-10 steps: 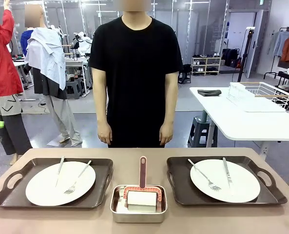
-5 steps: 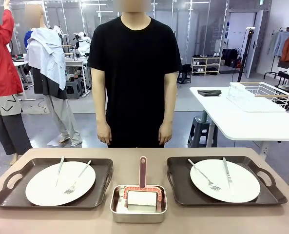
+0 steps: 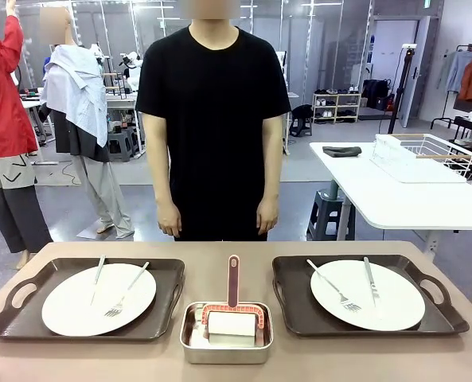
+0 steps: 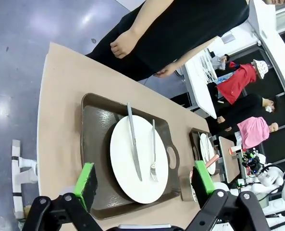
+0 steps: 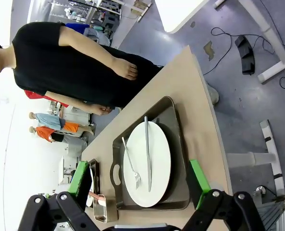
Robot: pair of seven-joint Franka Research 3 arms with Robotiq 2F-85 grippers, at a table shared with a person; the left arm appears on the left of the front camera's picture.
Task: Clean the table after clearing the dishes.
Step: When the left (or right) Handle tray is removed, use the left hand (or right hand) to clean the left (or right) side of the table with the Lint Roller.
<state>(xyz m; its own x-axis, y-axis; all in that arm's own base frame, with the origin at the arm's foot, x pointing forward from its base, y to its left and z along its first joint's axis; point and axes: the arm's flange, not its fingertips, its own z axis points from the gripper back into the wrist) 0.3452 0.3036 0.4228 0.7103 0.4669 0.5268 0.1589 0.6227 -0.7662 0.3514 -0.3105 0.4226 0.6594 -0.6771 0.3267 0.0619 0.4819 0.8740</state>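
The beige table [image 3: 220, 256] holds two dishes, each a white plate on a dark brown tray. The left plate [image 3: 99, 298] and the right plate [image 3: 368, 294] each carry a fork and a knife. In the left wrist view, my left gripper [image 4: 144, 179] is open, held back from a plate [image 4: 123, 168] and facing it, with nothing between its green pads. My right gripper [image 5: 139, 177] is likewise open, held back from the other plate [image 5: 160, 163]. Both grippers are well clear of the trays.
A small steel pan [image 3: 226, 348] with a red-handled cleaning tool [image 3: 232, 318] sits between the trays at the near edge. A person in a black T-shirt [image 3: 213, 119] stands at the far side, arms down. A white table [image 3: 395, 199] with a wire rack [image 3: 427, 155] stands at right.
The person has shifted slightly toward picture left. The trays, plates and pan have not moved.
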